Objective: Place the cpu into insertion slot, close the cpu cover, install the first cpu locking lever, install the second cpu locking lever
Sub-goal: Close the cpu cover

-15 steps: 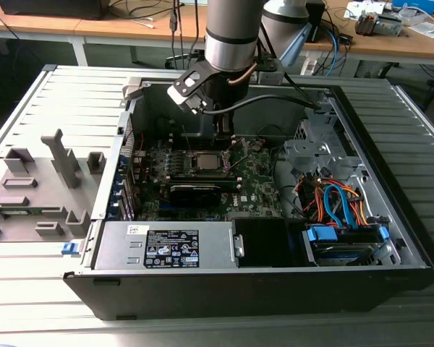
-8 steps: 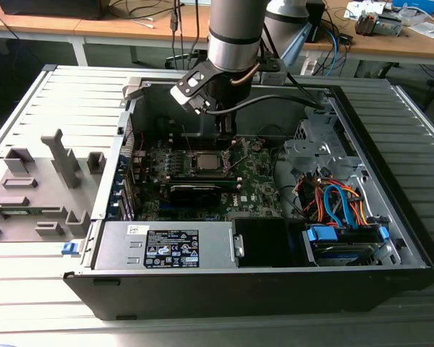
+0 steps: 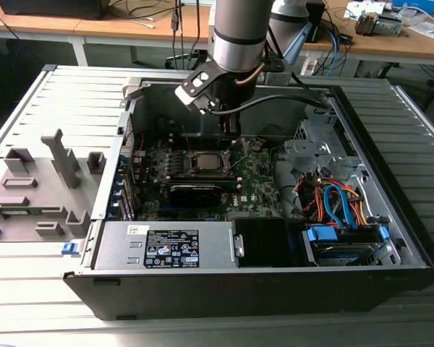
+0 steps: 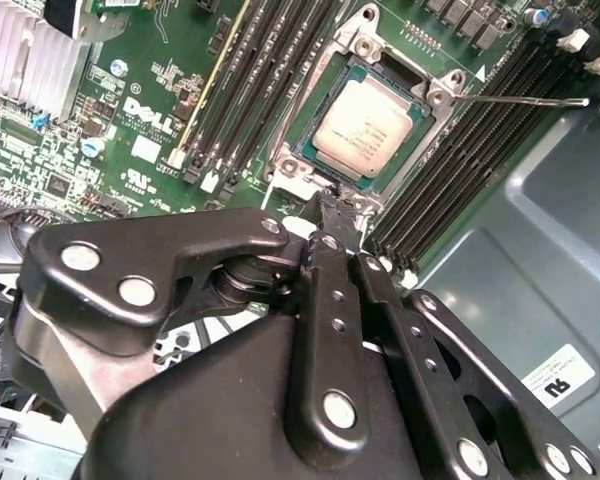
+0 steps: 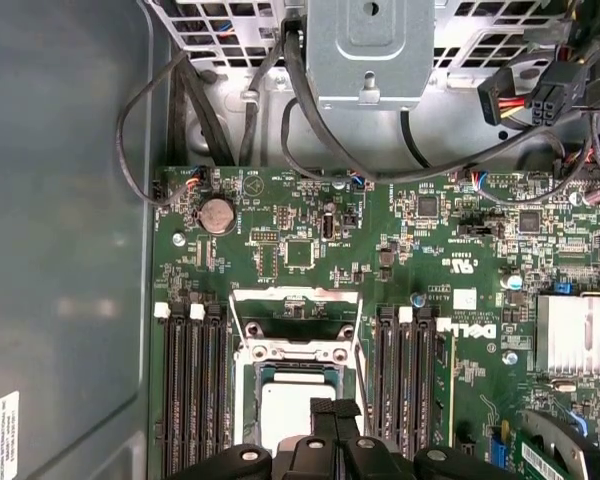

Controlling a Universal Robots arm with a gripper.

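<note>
Claw [image 4: 330, 205]: my fingertips are closed together w/ nothing gripped, positioned over the socket edge. I cannot tell whether they make contact.

The cpu [image 4: 365, 125] lies just beyond the tips, seated flat in the socket on the green motherboard [image 5: 310, 230], w/ memory slots on both sides. In the first wrist view my tips overlap the chip's near edge.

Chip appearance: small square, pale silver-grey metal top, dark border, top fully exposed.

The cpu cover [image 5: 295, 296], a thin silver frame w/ square opening, appears raised at the socket's far side, not down on the chip.
</note>
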